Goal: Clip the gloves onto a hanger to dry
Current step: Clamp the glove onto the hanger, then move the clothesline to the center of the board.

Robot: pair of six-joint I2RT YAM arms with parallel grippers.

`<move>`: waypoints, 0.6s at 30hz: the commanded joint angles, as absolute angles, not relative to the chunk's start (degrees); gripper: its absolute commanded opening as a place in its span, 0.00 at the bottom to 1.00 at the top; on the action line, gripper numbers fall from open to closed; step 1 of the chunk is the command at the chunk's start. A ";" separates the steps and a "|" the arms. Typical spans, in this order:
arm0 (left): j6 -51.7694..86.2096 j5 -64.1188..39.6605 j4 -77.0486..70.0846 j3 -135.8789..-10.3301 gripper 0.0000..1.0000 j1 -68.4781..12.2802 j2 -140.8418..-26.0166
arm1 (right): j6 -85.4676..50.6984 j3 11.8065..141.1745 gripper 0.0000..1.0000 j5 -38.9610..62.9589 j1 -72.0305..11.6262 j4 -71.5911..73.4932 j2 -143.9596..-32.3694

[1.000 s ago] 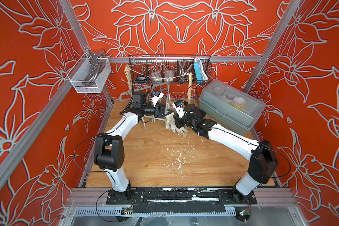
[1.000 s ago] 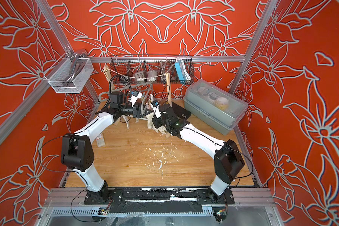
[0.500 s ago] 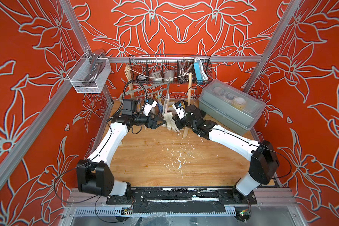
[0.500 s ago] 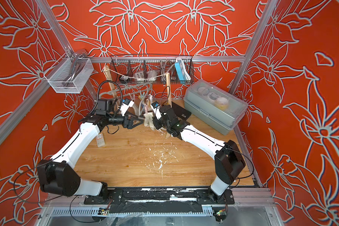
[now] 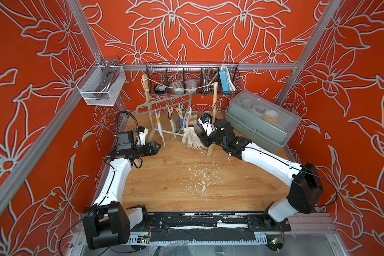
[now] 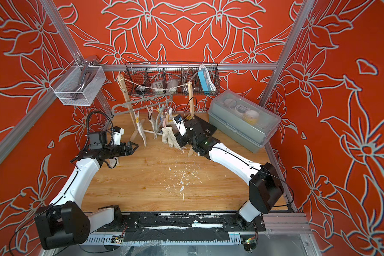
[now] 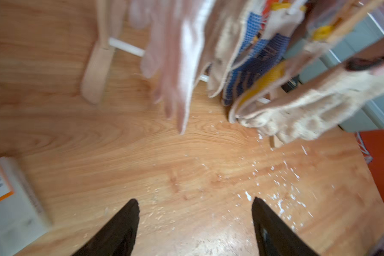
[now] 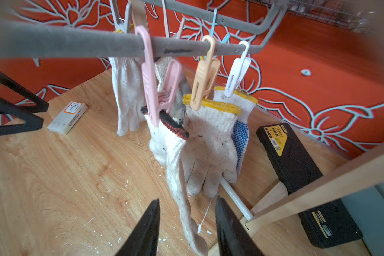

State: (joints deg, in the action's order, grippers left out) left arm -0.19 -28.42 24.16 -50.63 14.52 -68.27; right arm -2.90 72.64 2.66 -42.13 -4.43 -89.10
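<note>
Right claw [image 8: 187,199] stood open, its jaws either side of the black-cuffed glove's [image 8: 164,144] dangling finger, not pinching it. Left claw [image 7: 194,199] gaped empty, well short of the gloves [image 7: 308,107]. Six hung clipped to the hanger [image 8: 75,44] above; none lay on the surface [image 8: 53,177], so clipping looked finished.

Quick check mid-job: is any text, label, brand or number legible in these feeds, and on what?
No text is legible.
White box: orange-edged label, print too small; blurred in the left wrist view.
Black case: yellow label and a lower label, print too small.
Gloves, clips, hanger: no print visible.
</note>
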 commanded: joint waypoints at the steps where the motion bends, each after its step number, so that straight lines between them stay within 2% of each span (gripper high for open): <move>1: 2.25 -24.02 15.97 -50.36 0.78 16.98 -70.77 | -1.27 70.92 0.46 3.72 -40.88 -5.68 -85.89; 8: 5.10 -22.90 -5.00 -49.79 0.77 20.79 -79.20 | -0.63 68.44 0.50 5.40 -37.87 -5.66 -82.48; 18: 2.56 -28.86 -25.55 -57.72 0.73 19.05 -97.72 | 1.36 67.94 0.52 7.95 -33.29 -8.68 -79.81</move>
State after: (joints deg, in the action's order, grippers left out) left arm 4.73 -25.34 -15.88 -55.27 20.29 -94.87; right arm -0.12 68.60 6.37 -34.06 -7.01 -81.36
